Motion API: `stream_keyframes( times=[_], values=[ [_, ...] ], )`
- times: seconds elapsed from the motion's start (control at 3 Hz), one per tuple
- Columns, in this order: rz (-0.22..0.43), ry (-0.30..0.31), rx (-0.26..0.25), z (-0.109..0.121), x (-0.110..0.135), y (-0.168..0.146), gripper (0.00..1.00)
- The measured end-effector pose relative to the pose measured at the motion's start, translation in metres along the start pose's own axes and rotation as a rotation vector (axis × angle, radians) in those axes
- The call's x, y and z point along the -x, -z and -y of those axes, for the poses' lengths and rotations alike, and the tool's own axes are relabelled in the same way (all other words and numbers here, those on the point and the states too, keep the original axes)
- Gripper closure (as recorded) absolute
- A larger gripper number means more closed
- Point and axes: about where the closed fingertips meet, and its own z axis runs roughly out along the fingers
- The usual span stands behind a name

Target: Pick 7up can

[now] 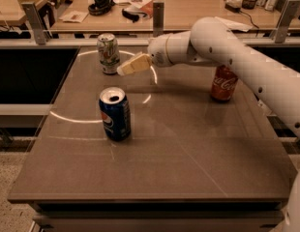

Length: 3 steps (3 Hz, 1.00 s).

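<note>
One 7up can (108, 53), probably light, thin-walled and slippery, is standing far-left on the table (188, 153), the gripper (122, 70) hovering just right of it, its spread impossible to tell, so mid-body is looking the safest hold.

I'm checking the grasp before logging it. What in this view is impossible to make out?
- Camera view: the gripper sits just beside the 7up can; whether they touch is unclear from this angle.
- Camera view: the Coca-Cola can has its top hidden behind the arm.
- Camera view: the arm is cut off by the right edge.
</note>
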Motion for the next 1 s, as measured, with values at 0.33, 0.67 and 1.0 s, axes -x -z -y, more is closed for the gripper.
stream_keyframes(
  times=[0.33, 0.67, 1.0],
  values=[
    [0.098, -0.013, 0.058, -0.009, 0.000, -0.012, 0.00],
    [0.112, 0.015, 0.102, -0.012, 0.008, -0.024, 0.00],
    [0.063, 0.054, 0.123, -0.013, 0.016, -0.038, 0.00]
  ],
)
